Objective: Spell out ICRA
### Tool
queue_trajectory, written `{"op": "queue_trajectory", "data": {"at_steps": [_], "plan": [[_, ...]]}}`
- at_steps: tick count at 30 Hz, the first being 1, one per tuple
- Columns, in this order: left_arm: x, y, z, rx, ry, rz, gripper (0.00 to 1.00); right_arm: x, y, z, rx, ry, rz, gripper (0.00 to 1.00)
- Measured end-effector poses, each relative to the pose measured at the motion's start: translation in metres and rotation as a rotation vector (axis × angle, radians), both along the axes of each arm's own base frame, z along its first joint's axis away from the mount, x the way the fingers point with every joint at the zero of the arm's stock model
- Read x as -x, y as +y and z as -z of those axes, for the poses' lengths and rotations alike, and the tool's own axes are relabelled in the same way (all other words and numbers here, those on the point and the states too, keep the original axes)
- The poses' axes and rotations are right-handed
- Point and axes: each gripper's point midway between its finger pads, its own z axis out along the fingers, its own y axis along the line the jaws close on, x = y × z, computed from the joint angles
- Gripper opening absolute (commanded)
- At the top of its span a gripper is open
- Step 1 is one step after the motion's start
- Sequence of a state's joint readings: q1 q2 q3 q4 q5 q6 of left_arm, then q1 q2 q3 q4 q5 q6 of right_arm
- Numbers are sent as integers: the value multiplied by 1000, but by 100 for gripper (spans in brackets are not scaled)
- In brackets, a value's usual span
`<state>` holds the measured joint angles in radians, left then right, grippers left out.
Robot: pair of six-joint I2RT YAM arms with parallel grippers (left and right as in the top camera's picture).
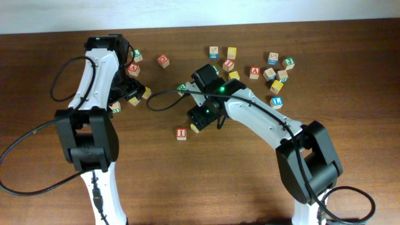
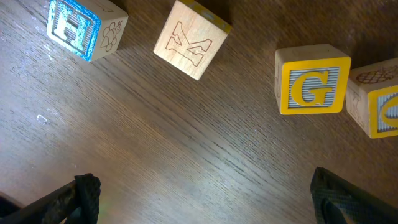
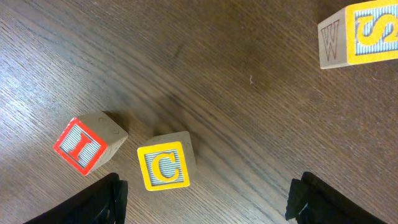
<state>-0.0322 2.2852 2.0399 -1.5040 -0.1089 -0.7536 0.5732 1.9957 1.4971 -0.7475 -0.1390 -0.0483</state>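
The red I block (image 1: pixel 181 132) and the yellow C block (image 1: pixel 195 128) lie side by side at the table's middle. In the right wrist view the I block (image 3: pixel 84 144) sits left of the C block (image 3: pixel 165 167), a small gap between them. My right gripper (image 1: pixel 202 120) (image 3: pixel 208 202) is open above the C block, which lies just ahead of the fingers, nearer the left one, untouched. My left gripper (image 1: pixel 128 92) (image 2: pixel 205 199) is open and empty over bare wood at the back left. A red A block (image 1: pixel 254 72) lies at the back right.
Near the left gripper lie a blue H block (image 2: pixel 81 22), a wooden K block (image 2: pixel 191 38), a yellow G block (image 2: pixel 311 79) and another yellow block (image 2: pixel 379 96). A W/S block (image 3: pixel 360 34) lies beyond the right gripper. Several loose blocks (image 1: pixel 275 78) are scattered at the back right.
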Motion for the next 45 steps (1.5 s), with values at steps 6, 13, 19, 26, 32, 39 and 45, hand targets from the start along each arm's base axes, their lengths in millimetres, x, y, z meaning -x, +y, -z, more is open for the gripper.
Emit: {"op": "queue_trajectory", "data": {"at_steps": [6,13,19,26,32,39,45], "plan": [[0,0,0,0,-2,0,99,11,17,4,15,-10,-39,76],[0,0,0,0,-2,0,99,11,12,29,63,26,-20,66],[0,0,0,0,-2,0,99,10,10,40,83,36,-15,61],[0,0,0,0,-2,0,99,8,11,48,84,40,-11,47],[0,0,0,0,-2,0,99,10,10,49,69,73,97,33],[0,0,0,0,-2,0,99,20,2,51,88,138,192,27],[0,0,0,0,-2,0,99,17,5,51,71,136,233,27]]}}
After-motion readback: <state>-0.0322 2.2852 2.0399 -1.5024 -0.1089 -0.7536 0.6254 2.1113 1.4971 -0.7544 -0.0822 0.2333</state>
